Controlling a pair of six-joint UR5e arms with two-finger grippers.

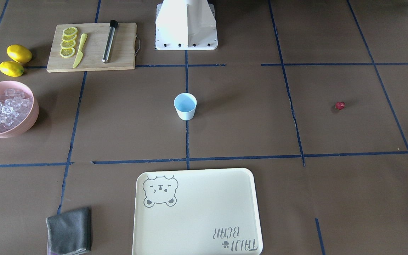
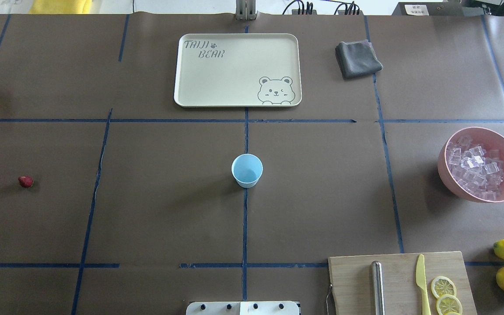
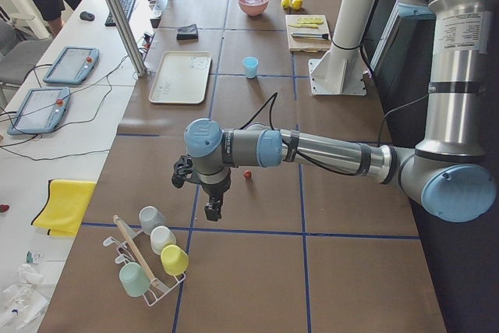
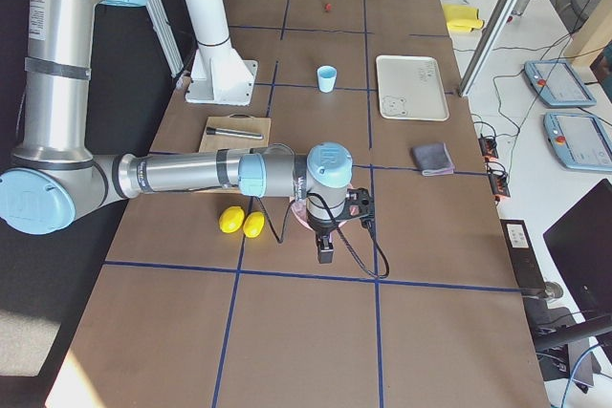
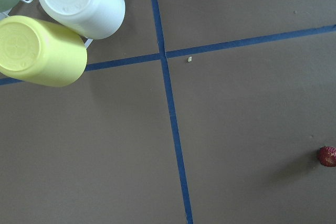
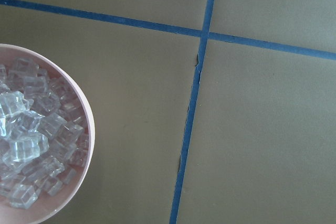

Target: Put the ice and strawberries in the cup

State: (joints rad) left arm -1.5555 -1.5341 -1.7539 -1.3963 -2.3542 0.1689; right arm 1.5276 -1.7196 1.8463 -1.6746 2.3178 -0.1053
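Strawberry (image 2: 26,181) sits alone on bare table near the left end, about midway between the front and back edges. Left end effector (image 3: 211,210) hangs above that end, between the mug rack (image 3: 152,259) at the corner and the strawberry, touching neither. It shows only in the side view, so can't tell how far open it is, but it holds nothing. Left wrist view has the strawberry at its lower right edge, so not centred on it yet

Cup (image 2: 246,170) is upright at table centre on the tape line and looks empty. My read: nothing loaded, first picks pending

Ice (image 2: 475,171) is heaped in the pink bowl (image 2: 453,187) near the right end. Right end effector (image 4: 325,250) hangs just beside the bowl on its right-end side. Same problem: opening can't be judged. Also empty

Suggested approach:
- centre over the strawberry before descending, straddle it, close gently; small and round, likely to roll or squash
- ice: take a top cube, grip flat faces, expect slip
- release low over the cup mouth; the cup looks light, a knock could tip it
- one arm at the cup at a time
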